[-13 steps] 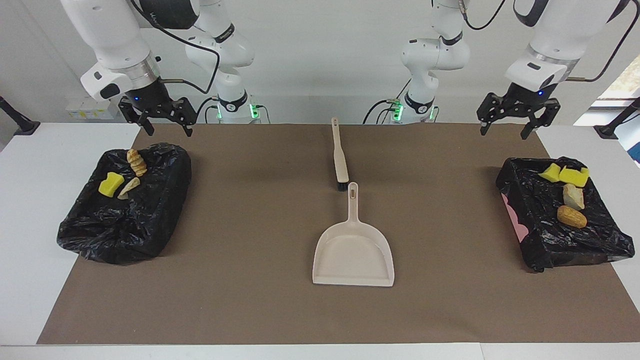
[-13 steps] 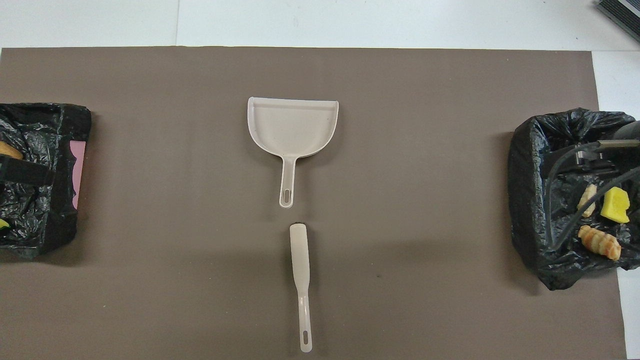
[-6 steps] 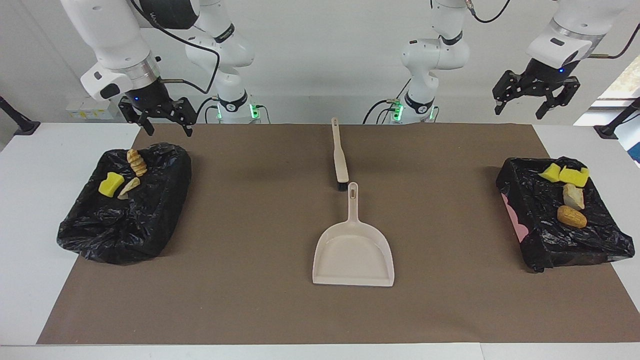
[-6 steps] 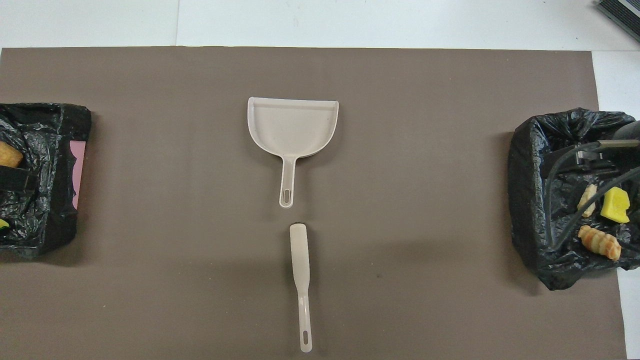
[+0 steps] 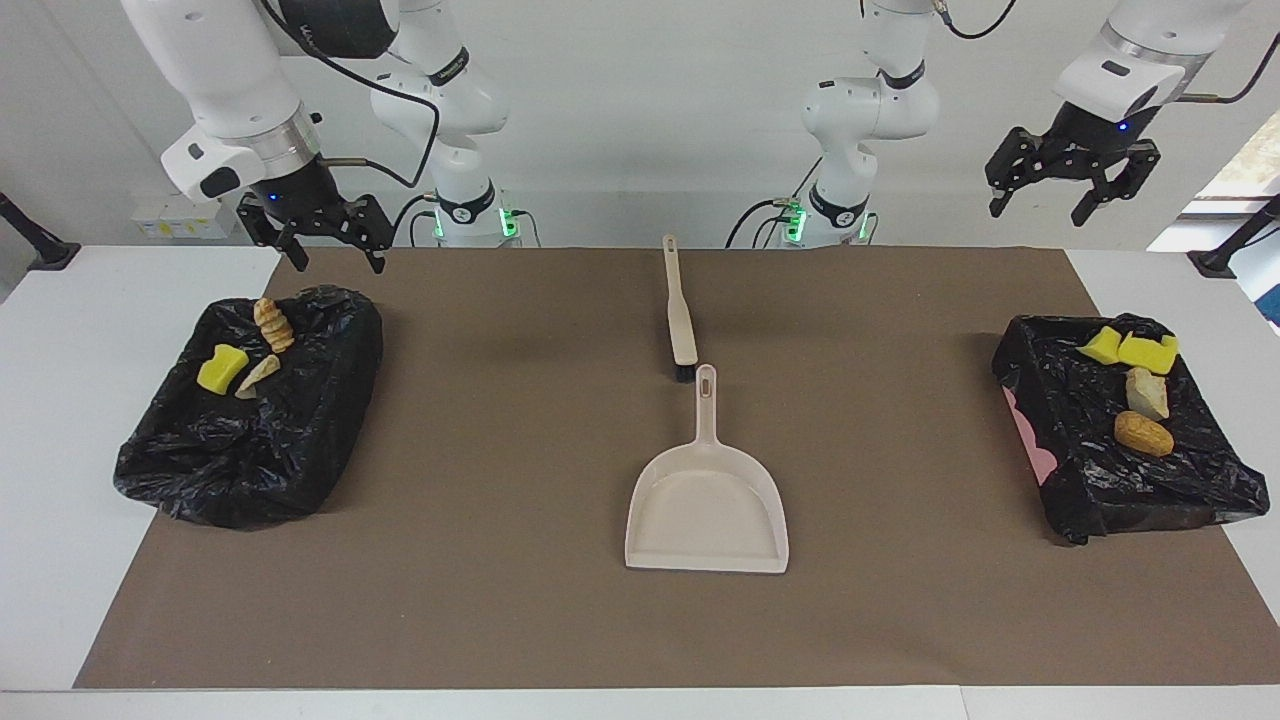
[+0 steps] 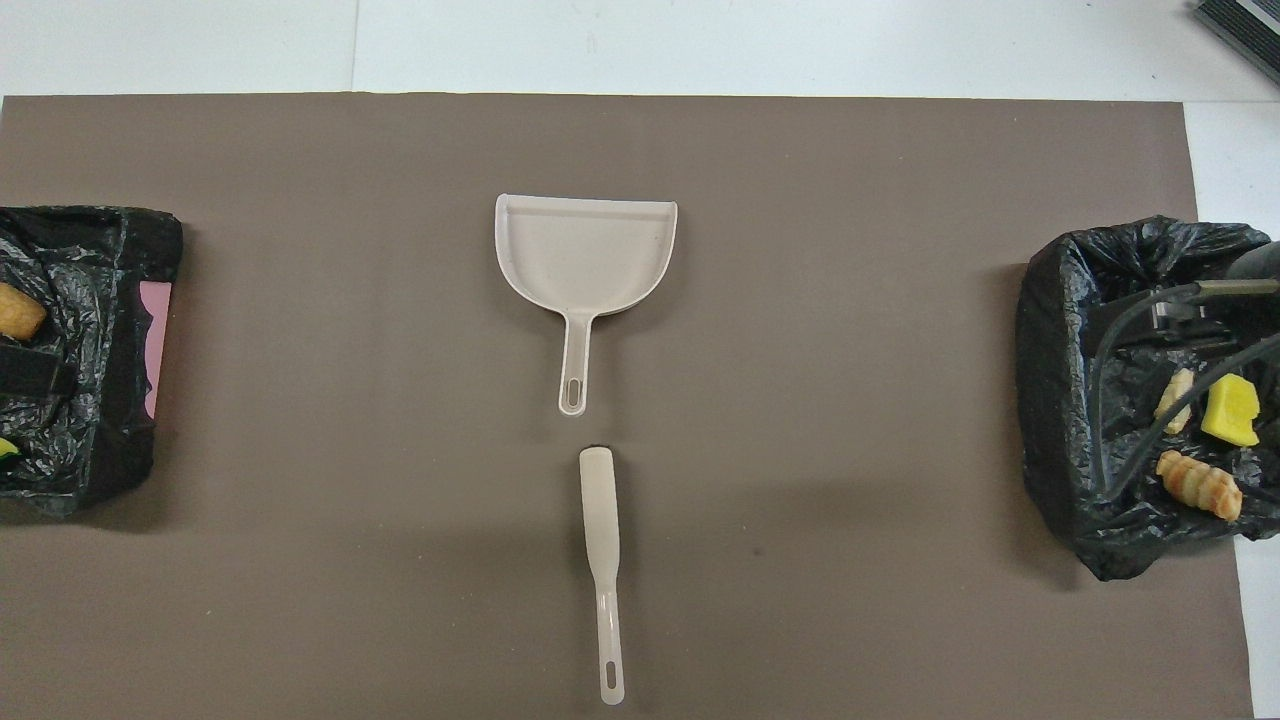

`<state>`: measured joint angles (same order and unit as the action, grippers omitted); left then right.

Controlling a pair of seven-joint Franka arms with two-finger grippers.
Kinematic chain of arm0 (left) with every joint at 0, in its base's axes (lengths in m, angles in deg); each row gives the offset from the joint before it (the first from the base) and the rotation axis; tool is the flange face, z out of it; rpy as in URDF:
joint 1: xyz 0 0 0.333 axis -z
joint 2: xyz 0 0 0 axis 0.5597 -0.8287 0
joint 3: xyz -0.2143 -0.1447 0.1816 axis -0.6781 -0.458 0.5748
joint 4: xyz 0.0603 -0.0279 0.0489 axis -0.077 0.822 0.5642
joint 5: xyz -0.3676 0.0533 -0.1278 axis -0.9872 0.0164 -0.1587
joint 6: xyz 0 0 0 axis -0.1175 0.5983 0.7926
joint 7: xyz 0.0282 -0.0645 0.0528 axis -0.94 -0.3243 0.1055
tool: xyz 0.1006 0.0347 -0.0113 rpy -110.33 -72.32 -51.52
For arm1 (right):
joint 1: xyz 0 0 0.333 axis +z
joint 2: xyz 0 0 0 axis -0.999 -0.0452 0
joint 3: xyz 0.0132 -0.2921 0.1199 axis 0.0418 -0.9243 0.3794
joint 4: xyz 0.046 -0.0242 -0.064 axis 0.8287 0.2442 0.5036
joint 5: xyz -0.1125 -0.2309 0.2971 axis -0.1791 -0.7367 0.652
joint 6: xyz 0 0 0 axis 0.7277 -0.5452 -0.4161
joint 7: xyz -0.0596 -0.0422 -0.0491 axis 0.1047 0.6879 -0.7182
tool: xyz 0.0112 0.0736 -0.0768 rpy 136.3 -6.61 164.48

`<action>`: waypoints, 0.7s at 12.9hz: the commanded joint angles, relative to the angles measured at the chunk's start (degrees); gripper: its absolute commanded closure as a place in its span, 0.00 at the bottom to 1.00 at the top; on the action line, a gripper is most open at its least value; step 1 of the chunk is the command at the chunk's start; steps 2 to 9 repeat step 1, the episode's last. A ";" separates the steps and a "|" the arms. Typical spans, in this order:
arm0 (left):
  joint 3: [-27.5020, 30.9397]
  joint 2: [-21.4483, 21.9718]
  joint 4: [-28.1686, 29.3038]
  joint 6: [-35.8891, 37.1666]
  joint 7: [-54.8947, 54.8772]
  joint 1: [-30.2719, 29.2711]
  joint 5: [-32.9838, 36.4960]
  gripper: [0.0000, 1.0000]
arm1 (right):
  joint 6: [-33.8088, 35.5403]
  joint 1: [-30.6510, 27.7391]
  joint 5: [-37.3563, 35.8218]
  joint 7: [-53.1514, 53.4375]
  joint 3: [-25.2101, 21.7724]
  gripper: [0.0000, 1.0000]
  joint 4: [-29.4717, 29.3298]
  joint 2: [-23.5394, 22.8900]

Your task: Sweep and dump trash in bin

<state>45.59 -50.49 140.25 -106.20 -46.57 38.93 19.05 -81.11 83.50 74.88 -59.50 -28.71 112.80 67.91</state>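
The trash lies in two black-bag-lined bins. The bin (image 5: 240,470) at the right arm's end holds a yellow sponge piece (image 5: 222,369) and two bread-like lumps (image 5: 272,322). The bin (image 5: 1150,490) at the left arm's end holds several pieces: yellow sponges (image 5: 1128,347), a tan lump (image 5: 1146,393) and an orange-brown lump (image 5: 1143,433). My right gripper (image 5: 338,257) hangs open high above the table by its bin. High above the table by the other bin, my left gripper (image 5: 1040,213) is open and holds nothing.
A beige dustpan (image 5: 707,505) lies mid-mat with its handle toward the robots. A beige brush (image 5: 680,310) lies in line with it, nearer the robots. The brown mat (image 5: 480,450) covers the table between the bins.
My left gripper has risen a little, staying well above the table. The right arm, trash, dustpan and brush have not moved.
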 commanded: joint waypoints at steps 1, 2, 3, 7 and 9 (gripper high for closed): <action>-0.50 1.73 1.87 0.20 -0.01 -0.85 -0.59 0.00 | 0.19 -0.84 0.11 0.84 0.75 0.00 0.86 0.85; -0.50 1.73 1.87 0.20 -0.01 -0.85 -0.59 0.00 | 0.19 -0.84 0.11 0.84 0.75 0.00 0.86 0.85; -0.50 1.73 1.87 0.20 -0.01 -0.85 -0.59 0.00 | 0.19 -0.84 0.11 0.84 0.75 0.00 0.86 0.85; -0.50 1.73 1.87 0.20 -0.01 -0.85 -0.59 0.00 | 0.19 -0.84 0.11 0.84 0.75 0.00 0.86 0.85; -0.50 1.73 1.87 0.20 -0.01 -0.85 -0.59 0.00 | 0.19 -0.84 0.11 0.84 0.75 0.00 0.86 0.85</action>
